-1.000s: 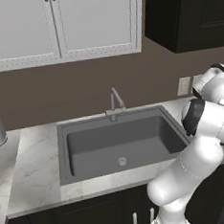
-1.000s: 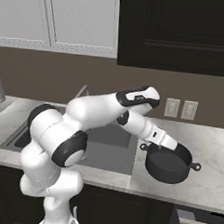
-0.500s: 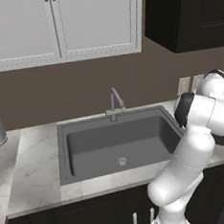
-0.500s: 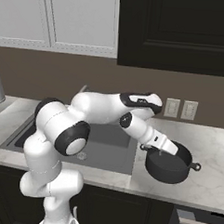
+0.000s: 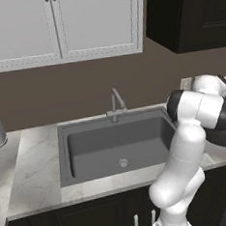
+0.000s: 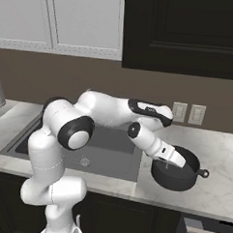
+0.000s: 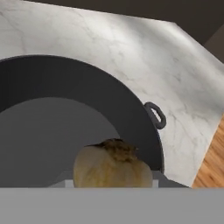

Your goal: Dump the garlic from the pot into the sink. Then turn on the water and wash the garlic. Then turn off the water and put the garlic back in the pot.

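Hand view, garlic (image 7: 112, 164) close between the tool's closed tips over the pot (image 7: 65, 113), tool (image 6: 170, 163) at pot rim on marble surface (image 6: 216, 184), right of sink (image 5: 113, 144).

A: Where is free room for the hand (image 6: 170, 162)?

B: The marble worktop (image 6: 218, 157) to the right of the pot (image 6: 176, 174) lies bare, so there is a way in from that side. The basin of the sink (image 5: 115, 146) is also wide and open from above.

A: And what stands in the way?

B: The thin faucet (image 5: 115, 105) rises at the back edge of the sink, in the middle. The wall of the pot closes around the hand, and in the hand view the garlic (image 7: 112, 168) sits just before it. The robot's own arm crosses over the right part of the sink.
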Motion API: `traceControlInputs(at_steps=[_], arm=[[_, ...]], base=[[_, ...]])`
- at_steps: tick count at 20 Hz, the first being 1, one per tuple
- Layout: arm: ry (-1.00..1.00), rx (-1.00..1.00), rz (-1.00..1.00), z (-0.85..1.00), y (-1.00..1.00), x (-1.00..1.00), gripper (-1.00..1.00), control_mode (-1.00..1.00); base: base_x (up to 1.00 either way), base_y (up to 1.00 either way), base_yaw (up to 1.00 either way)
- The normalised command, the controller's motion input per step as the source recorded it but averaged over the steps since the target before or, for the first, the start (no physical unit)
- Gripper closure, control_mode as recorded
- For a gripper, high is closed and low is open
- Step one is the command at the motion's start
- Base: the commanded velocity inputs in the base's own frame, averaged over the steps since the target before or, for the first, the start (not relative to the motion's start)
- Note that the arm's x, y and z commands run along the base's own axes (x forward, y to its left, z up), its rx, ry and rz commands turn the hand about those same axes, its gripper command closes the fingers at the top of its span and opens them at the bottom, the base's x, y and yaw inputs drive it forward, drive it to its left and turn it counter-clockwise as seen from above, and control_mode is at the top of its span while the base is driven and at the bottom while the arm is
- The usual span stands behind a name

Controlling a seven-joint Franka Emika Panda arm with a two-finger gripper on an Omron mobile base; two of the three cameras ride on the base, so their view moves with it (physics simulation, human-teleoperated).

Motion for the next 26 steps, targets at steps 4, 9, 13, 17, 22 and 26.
traceControlInputs(at_steps=[4, 9, 13, 17, 22, 26], arm=[[0.0, 0.02, 0.0, 0.0, -0.24, 0.29, 1.0, -1.0], [0.0, 0.02, 0.0, 0.0, -0.27, 0.38, 1.0, -1.0], [0.04, 0.06, 0.0, 0.0, -0.27, 0.45, 1.0, -1.0], [0.07, 0.09, 0.0, 0.0, -0.28, 0.47, 1.0, -1.0], [0.11, 0.14, 0.0, 0.0, -0.25, 0.48, 1.0, -1.0], [0.11, 0.13, 0.0, 0.0, -0.18, 0.22, 1.0, -1.0]], base=[[0.0, 0.0, 0.0], [0.0, 0.0, 0.0], [0.0, 0.0, 0.0], [0.0, 0.0, 0.0], [0.0, 0.0, 0.0], [0.0, 0.0, 0.0]])
